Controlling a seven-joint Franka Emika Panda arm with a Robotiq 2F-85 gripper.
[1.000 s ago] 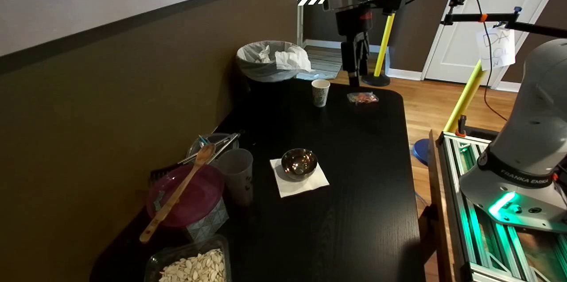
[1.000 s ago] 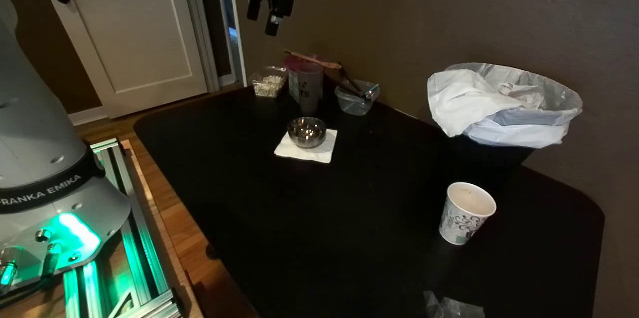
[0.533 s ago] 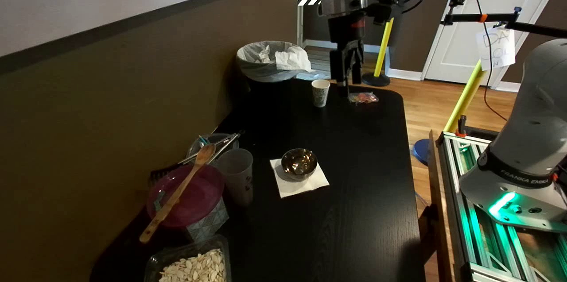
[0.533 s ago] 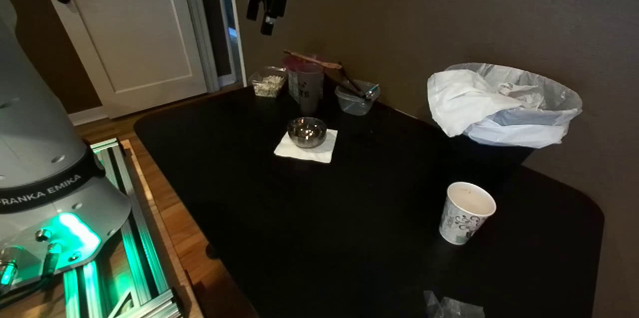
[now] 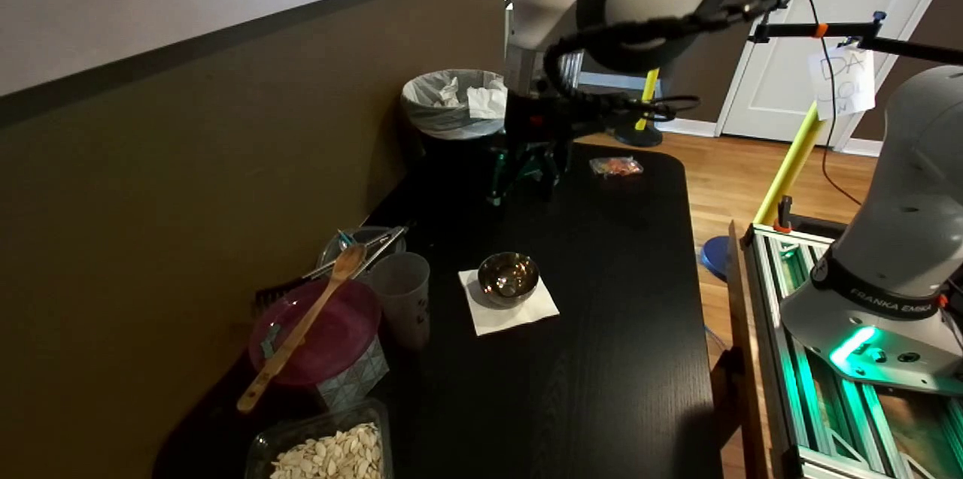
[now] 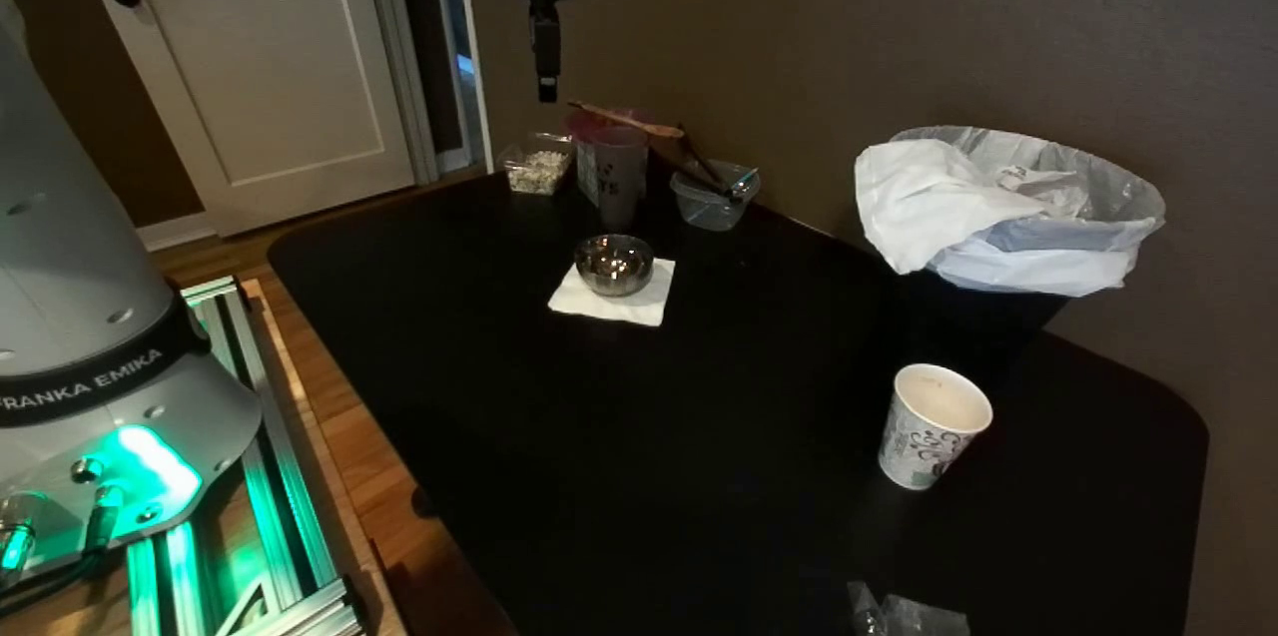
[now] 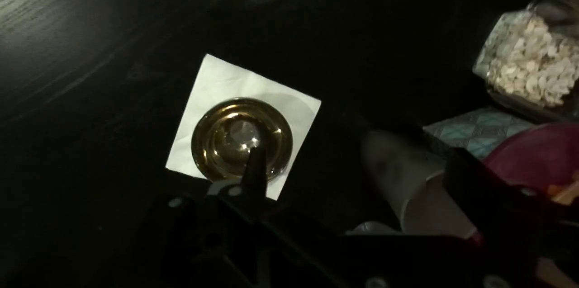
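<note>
The hand (image 7: 357,154) hangs above the bench (image 6: 699,446), jaws spread, holding nothing. The bowl (image 7: 237,136) rests on the napkin (image 7: 228,80), crossed by one finger in the wrist view rather than centred, so a good approach probably centres it first, then descends straight. That finger hides part of the rim. The tumbler (image 5: 402,302) near the bowl looks murky; far from it, an exterior view crops the packet (image 6: 924,618).

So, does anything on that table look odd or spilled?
No spill I can see. A spoon lies across the pink bowl and sticks out beyond it, which looks untidy. The metal bowl sits upright on its napkin.
</note>
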